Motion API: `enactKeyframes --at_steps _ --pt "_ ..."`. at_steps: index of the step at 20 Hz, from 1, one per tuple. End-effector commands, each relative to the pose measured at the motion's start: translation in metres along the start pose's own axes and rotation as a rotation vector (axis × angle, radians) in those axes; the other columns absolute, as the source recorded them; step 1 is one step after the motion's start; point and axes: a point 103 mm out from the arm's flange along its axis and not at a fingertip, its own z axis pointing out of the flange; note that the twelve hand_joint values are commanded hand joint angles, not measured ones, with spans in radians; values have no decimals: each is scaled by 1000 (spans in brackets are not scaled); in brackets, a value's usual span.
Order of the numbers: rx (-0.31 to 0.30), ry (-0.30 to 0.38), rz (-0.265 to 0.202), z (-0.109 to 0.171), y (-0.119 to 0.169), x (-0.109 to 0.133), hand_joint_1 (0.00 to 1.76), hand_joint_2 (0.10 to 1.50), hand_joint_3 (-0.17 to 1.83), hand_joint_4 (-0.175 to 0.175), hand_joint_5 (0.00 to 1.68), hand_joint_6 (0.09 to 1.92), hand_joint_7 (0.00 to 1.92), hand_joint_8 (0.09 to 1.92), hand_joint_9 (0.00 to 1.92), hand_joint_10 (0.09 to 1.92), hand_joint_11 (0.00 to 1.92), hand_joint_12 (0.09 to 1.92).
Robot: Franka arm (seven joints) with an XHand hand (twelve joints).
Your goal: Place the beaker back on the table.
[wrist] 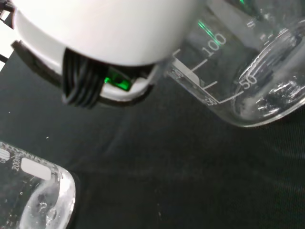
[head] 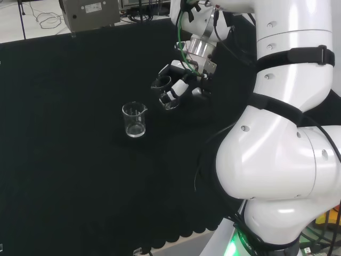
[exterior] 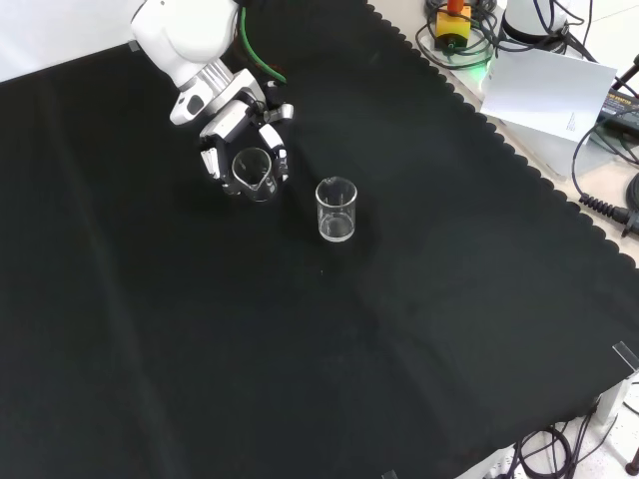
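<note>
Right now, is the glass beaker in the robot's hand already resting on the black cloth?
No. In the wrist view the held beaker hangs tilted above the cloth, gripped by the hand.

In the front view a second beaker (exterior: 336, 209) stands on the tabletop (exterior: 329, 339) just right of the hand (exterior: 240, 140) and its held beaker (exterior: 254, 174).

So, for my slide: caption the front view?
Robot hand holding small clear glass beaker beside a second clear beaker on black cloth.
</note>
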Motion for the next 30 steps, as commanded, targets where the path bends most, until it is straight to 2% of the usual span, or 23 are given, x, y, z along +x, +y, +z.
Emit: enactKeyframes --at_steps 1,9,15,17,18,19,21,23,27,30 --pt "-13 11 10 4 -6 -5 1449 466 885 -175 1268 694 1386 613 1580 300 1164 720" --pt "-76 1 -21 5 -12 -1 1446 493 844 -175 1260 717 1393 606 1547 279 1131 718" --pt "-79 -28 -33 6 -15 1 1440 543 768 -175 1245 743 1385 605 1512 240 1077 759" --pt "-71 -51 -44 7 -16 4 1425 665 586 -153 1176 804 1302 683 1469 222 1050 806" --pt "-64 -63 -45 8 -16 5 1364 755 478 -88 1128 847 1253 714 1410 217 1014 849" --pt "-61 -64 -44 9 -17 6 1343 726 495 -77 1045 881 1164 740 1333 227 944 909" --pt "-59 -67 -36 10 -17 6 1315 596 672 -75 937 924 1030 773 1207 275 775 1055" --pt "-54 -56 -23 12 -16 5 1297 523 783 -66 893 938 964 780 1121 336 678 1143" --pt "-35 -70 -8 15 -15 3 1276 495 825 -54 875 939 926 779 1039 420 614 1191" --pt "-10 -62 6 14 -12 4 1236 493 814 -32 823 938 809 764 865 492 443 1286"
